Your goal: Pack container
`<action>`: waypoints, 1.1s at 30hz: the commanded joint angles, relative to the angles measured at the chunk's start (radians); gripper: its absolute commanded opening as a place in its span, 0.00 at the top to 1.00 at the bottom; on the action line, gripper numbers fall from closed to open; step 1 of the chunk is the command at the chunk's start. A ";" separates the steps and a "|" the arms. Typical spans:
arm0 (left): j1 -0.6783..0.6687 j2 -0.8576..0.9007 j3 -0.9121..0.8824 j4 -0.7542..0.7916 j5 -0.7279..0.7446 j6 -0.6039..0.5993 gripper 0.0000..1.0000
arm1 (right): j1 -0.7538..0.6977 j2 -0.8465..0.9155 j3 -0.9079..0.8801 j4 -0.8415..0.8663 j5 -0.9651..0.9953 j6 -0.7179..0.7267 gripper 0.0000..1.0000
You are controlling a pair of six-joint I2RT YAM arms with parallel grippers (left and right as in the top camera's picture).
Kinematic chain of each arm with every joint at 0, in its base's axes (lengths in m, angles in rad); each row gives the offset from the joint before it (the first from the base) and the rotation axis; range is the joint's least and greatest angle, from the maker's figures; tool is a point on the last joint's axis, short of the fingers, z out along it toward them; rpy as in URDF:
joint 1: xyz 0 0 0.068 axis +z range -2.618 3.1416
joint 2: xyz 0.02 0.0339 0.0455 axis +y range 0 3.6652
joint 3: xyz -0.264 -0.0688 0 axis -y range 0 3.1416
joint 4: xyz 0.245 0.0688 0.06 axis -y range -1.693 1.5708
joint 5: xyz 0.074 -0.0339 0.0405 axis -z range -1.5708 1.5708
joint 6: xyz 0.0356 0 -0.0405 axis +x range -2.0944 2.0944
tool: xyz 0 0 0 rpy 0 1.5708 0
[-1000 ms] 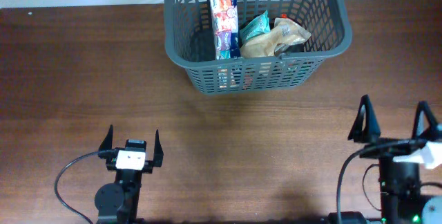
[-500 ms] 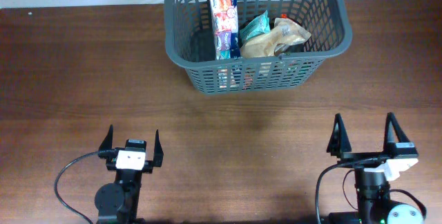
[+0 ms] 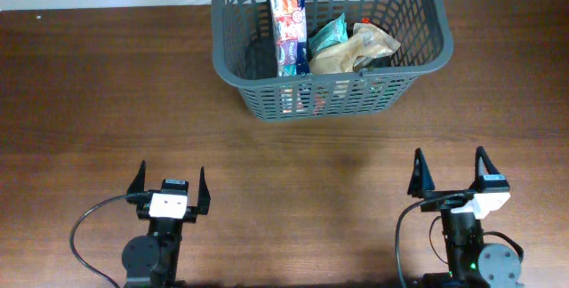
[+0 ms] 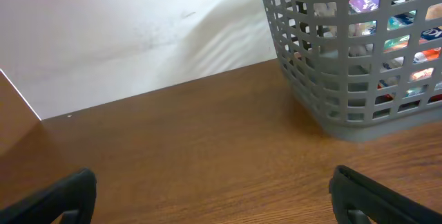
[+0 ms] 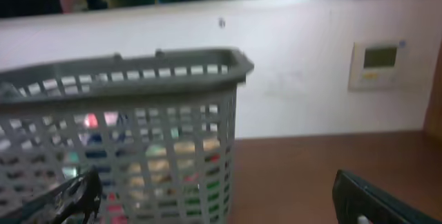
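Note:
The container is a dark grey lattice basket at the far middle of the table. In it lie a tall pink and white carton, a teal packet and a tan bag. The basket also shows in the left wrist view and the right wrist view. My left gripper is open and empty near the front left edge. My right gripper is open and empty near the front right edge. Both are far from the basket.
The brown wooden table runs to a white wall behind the basket. A wall thermostat shows in the right wrist view. Cables loop beside each arm base at the front edge.
My right arm has drawn in from the far right edge to the left and is still moving near the front edge. The left arm and the basket have not moved.

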 commanded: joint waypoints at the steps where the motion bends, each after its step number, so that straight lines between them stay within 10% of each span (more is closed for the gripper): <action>1: 0.006 -0.009 -0.006 -0.002 -0.004 0.002 0.01 | 0.009 -0.012 -0.052 0.003 -0.016 -0.003 0.01; 33: 0.006 -0.009 -0.006 -0.002 -0.004 0.002 0.01 | 0.009 0.007 -0.176 -0.028 -0.016 -0.021 0.01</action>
